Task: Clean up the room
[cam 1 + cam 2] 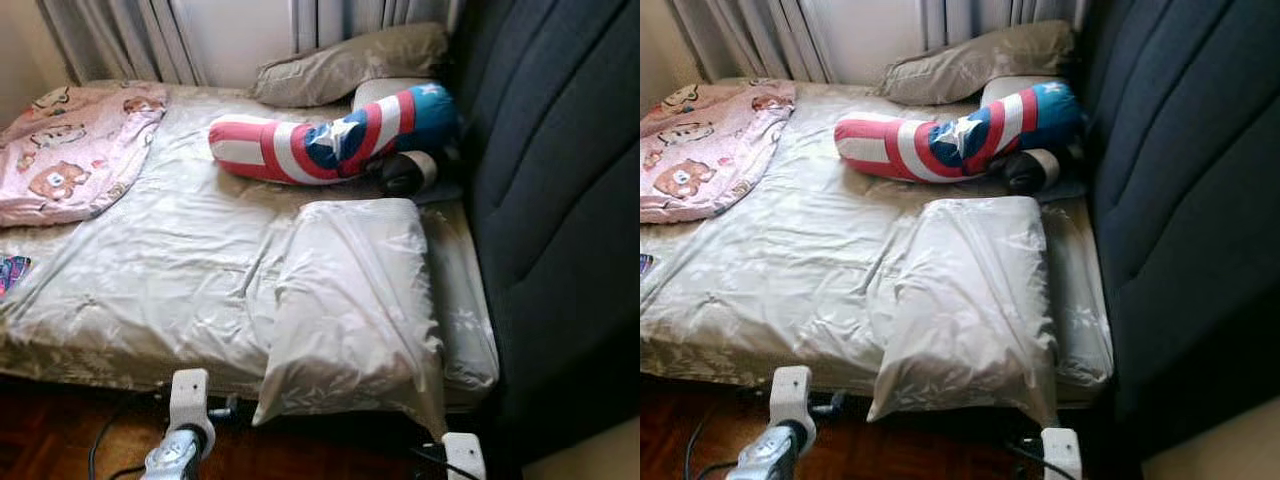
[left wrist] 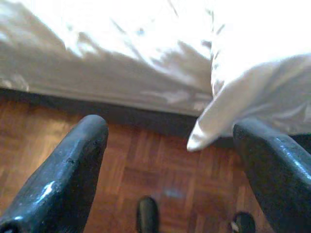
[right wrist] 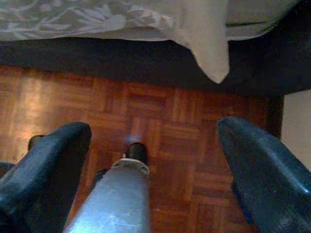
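Beige pillow (image 1: pixel 350 300) overhangs bed (image 1: pixel 150 290) edge.

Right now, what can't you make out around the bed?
- Dark round object in front of the star-striped bolster, head views: mostly covered, identity unclear.
- Colourful item at the bed's left edge: cut off by the frame.
- Under the bed, right wrist view: in shadow.
- Sheet, left wrist view: overexposed, detail lost.

Bed (image 1: pixel 150 270) with pillows (image 1: pixel 350 300), blanket (image 1: pixel 70 150)
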Available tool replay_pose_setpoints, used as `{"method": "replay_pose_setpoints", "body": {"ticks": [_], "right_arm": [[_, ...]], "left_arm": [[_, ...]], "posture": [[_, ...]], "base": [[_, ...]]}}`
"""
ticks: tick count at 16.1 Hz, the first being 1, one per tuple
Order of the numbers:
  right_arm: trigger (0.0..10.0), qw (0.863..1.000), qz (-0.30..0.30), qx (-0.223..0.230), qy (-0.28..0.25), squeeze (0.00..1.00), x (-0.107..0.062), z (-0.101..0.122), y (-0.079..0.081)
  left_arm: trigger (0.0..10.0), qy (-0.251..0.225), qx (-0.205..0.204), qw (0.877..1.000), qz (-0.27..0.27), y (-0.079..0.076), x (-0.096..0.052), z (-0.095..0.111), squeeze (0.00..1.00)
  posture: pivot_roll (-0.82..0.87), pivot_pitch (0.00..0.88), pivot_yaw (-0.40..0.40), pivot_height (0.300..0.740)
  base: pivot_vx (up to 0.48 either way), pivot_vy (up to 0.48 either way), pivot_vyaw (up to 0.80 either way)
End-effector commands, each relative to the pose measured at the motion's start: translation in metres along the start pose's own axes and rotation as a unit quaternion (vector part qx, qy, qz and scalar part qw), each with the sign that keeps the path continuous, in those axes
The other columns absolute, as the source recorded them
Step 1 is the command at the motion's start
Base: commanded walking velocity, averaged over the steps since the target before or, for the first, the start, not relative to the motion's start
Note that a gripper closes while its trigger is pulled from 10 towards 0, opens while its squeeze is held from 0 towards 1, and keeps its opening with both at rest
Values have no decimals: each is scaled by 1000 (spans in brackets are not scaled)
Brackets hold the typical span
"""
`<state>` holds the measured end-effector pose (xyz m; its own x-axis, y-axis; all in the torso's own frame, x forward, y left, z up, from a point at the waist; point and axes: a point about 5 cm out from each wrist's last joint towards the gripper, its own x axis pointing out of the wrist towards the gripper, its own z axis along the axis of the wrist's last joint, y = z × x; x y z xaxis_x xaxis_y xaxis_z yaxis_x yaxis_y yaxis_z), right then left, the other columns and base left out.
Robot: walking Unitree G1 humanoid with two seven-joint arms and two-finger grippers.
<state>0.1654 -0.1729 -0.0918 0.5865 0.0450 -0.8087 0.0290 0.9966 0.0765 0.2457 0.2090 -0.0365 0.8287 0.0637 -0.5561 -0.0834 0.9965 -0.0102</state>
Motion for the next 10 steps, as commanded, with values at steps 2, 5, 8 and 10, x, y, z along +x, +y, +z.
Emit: {"method": "replay_pose_setpoints", "body": {"ticks": [2,5,8,10], "right_arm": [[10000,1000,-3,0,2,0,-1,-1,-3],[10000,1000,-4,-1,2,0,-1,-1,-3],[10000,1000,-6,-6,3,0,-1,-1,-4],[10000,1000,-6,-5,2,0,-1,-1,-4]], "left_arm": [[10000,6,-5,1000,2,1,-1,-2,0],[10000,14,17,1000,-18,-6,-3,-9,0],[10000,15,9,1000,-21,-7,-4,-12,0],[10000,17,10,1000,-23,-8,-4,-13,0]], "posture": [[39,66,-34,740],[40,67,-35,740],[42,68,-37,740],[42,70,-38,740]], "base": [[0,197,0],[0,135,0],[0,0,0],[0,480,0]]}}
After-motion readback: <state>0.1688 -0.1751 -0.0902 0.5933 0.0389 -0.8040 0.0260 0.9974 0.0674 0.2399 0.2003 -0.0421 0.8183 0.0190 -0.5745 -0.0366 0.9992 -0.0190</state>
